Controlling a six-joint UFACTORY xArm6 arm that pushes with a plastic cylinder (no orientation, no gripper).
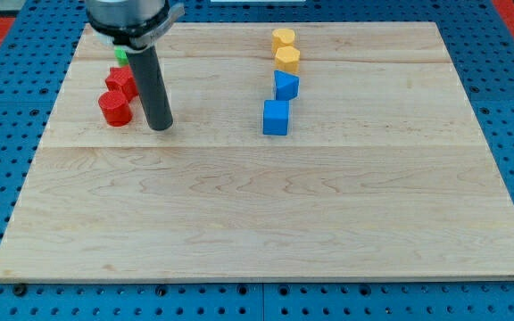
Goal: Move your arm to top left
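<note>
single view | high, angled down | whole board (pixel 266 223) (fairly near)

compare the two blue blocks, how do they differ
The lower blue block is a plain cube; the upper blue block has an angled, irregular outline. The lower one looks slightly bigger and sits nearer the view's bottom. Both share the colour and line up under the two yellow blocks, far from my tip.

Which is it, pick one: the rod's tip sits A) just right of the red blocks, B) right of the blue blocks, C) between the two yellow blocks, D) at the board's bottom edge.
A: my tip rests on the board just to the view's right of the red cylinder, far left of the blue cube.
</note>
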